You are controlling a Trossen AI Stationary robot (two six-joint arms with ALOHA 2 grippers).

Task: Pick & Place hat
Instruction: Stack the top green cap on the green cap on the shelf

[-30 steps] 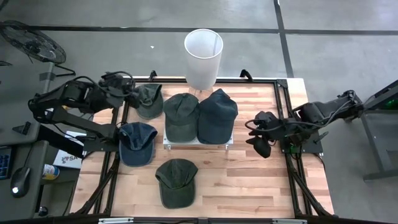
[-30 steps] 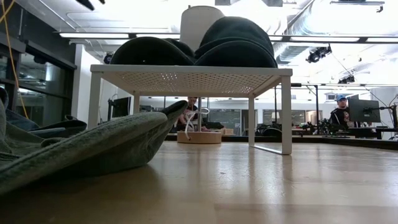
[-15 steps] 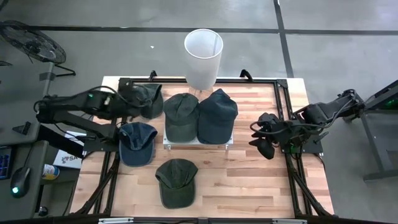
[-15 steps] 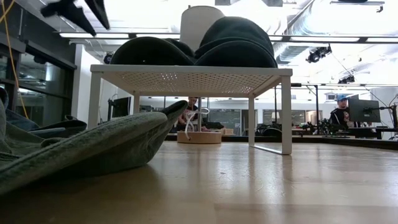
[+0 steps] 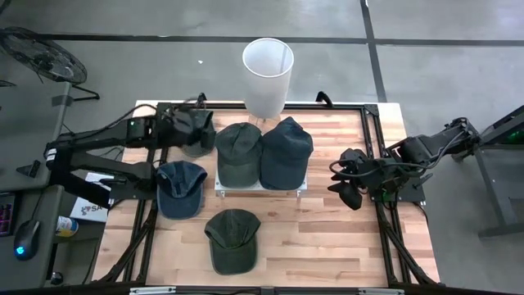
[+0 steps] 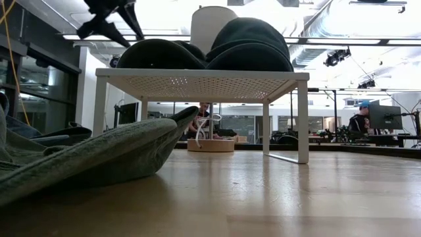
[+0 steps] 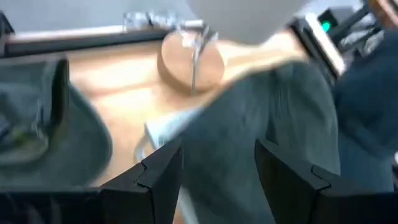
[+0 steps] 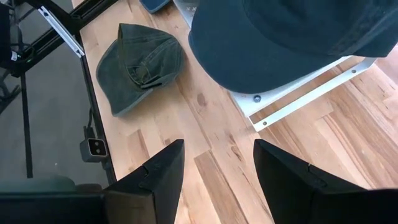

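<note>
- Landmark: white rack (image 5: 223, 190) standing mid table (image 5: 327, 246); everything placed relative to it.
- Left pincer (image 5: 190, 129) hovers left of the rack, over the rear-left green hat (image 5: 199, 139) lying on the table; fingers part open, nothing between them. In low view it shows up high, above the rack's left corner (image 6: 105, 20).
- Blue hat (image 5: 180, 187) lies on the table just left of the rack, nearer the front than the rear-left green hat.
- On the rack: green hat (image 5: 238, 152) on its left half, touching navy hat (image 5: 286, 152) on its right half. Low view shows both crowns on the rack top (image 6: 197, 79).
- Front green hat (image 5: 232, 238) lies on the table in front of the rack, apart from it; also seen in right wrist view (image 8: 143, 62).
- White cylinder (image 5: 268, 75) stands behind the rack on a round wooden base (image 7: 189, 62).
- Right pincer (image 5: 342, 178) waits right of the rack, near the table's right edge; fingers apart, empty.
- Bkgd, low view: person (image 6: 358, 118) at a desk far right, beyond the table.
</note>
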